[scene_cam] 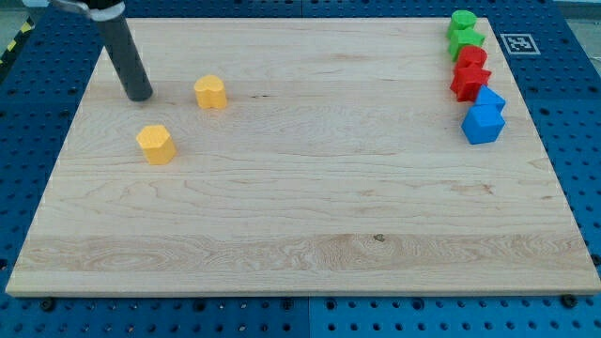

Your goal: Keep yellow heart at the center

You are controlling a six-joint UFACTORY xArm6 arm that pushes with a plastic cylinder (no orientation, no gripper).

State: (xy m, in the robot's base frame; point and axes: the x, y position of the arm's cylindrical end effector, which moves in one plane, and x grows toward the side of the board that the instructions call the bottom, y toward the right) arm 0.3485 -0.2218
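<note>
Yellow heart-shaped block (211, 92) | upper left of wooden tabletop (310, 235), far from centre | my tip (139, 96) just left, apart | no gripper fitted | push rightward remains

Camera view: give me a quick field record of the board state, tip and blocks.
board: wooden table top, on a blue pegboard
tip: my tip near the view's top left, apart from every block
yellow blocks: two, one heart-shaped, one hexagonal; upper yellow block just right of the tip, lower yellow block below it
green blocks: two, stacked close at the view's top right
red blocks: two, below the green
blue blocks: two, below the red
centre of board: no block there
</note>
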